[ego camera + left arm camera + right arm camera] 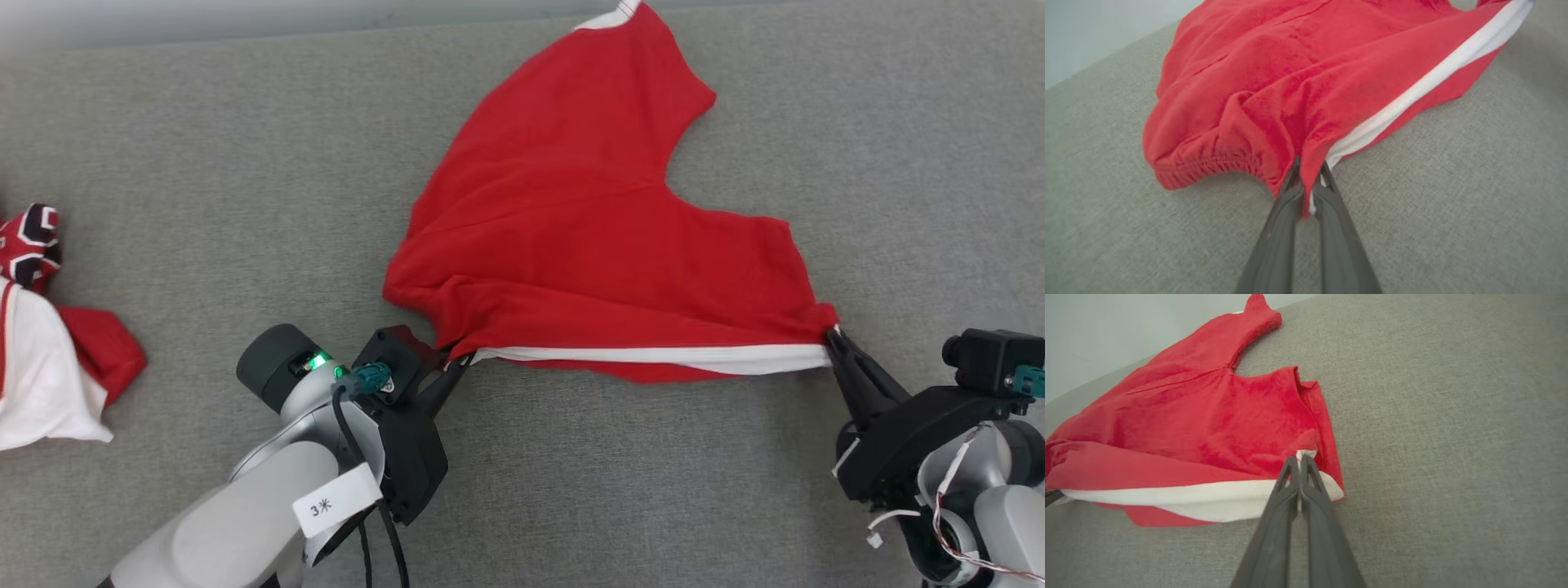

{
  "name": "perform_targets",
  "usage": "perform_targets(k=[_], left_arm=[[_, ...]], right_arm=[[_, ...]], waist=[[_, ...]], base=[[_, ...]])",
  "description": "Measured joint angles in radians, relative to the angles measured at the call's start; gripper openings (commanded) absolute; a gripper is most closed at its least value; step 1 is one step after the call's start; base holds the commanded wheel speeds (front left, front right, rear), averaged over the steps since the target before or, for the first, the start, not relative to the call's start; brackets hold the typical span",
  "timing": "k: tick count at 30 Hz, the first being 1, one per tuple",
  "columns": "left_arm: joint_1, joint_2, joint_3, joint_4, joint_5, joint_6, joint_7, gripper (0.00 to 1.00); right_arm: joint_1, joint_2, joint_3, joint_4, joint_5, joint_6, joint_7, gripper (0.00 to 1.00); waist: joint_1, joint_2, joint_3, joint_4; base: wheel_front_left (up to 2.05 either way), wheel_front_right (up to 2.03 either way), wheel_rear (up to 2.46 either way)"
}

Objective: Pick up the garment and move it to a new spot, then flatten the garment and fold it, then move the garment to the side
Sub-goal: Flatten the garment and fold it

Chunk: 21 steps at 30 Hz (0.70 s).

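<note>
Cloth stretched tight between two claws, that's the picture: the red garment (571,229) lies in the middle of the grey fabric surface (204,163), shaped like a pair of shorts, with one lobe running up to the far edge and the other reaching out to the right. Along its near edge runs a white stripe (653,356), pulled almost straight from one gripper to the other. Over on the left end, the left gripper (457,365) has its two dark fingers pinched narrow on a fold of red cloth, and the left wrist view shows fabric squeezed right between the tips, just beside a gathered elastic band (1208,169) that sags onto the surface. On the right end, the right gripper (834,335) is clamped on the corner where the stripe ends; in the right wrist view its fingers are pressed together with the white edge caught at the tips. The near edge looks slightly lifted between the two grips, while the rest of the garment rests on the surface with soft creases. Well apart, at the left edge of the head view, sits a heap of other clothes (41,384), white and red, with a black-patterned piece on top. A paper tag (335,500) hangs from the left arm.
</note>
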Motion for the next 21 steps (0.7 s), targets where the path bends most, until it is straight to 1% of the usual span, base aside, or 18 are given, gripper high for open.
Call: perform_targets(k=[2,5,11,14,21], left_arm=[[-0.003,-0.004,-0.007,0.022,0.007,-0.006,-0.002,0.0],[0.008,-0.004,-0.007,0.038,0.007,-0.007,-0.027,0.0],[0.093,0.016,-0.006,0.033,0.007,0.014,-0.072,0.0],[0.148,0.031,-0.017,0.018,0.006,0.02,-0.081,0.0],[0.264,0.035,-0.035,-0.004,-0.021,0.039,-0.101,0.0]], right_arm=[[0.003,-0.014,-0.002,0.013,-0.001,0.004,0.014,0.0],[0.011,-0.017,0.004,0.01,0.002,0.019,0.029,0.0],[0.083,-0.026,0.006,-0.001,0.038,0.05,0.058,0.0],[0.136,-0.042,0.009,-0.004,0.048,0.061,0.087,0.0],[0.268,-0.066,0.008,0.004,0.081,0.062,0.158,0.0]], waist=[[0.0,0.0,0.001,-0.007],[-0.0002,-0.0001,-0.012,-0.01],[-0.0003,-0.0002,-0.07,0.0],[-0.0004,-0.0002,-0.106,0.009],[-0.0005,-0.0002,-0.188,0.029]], base=[[0.0,0.0,0.0],[0.0,0.0,0.0],[0.0,0.0,0.0],[0.0,0.0,0.0],[0.0,0.0,0.0]])
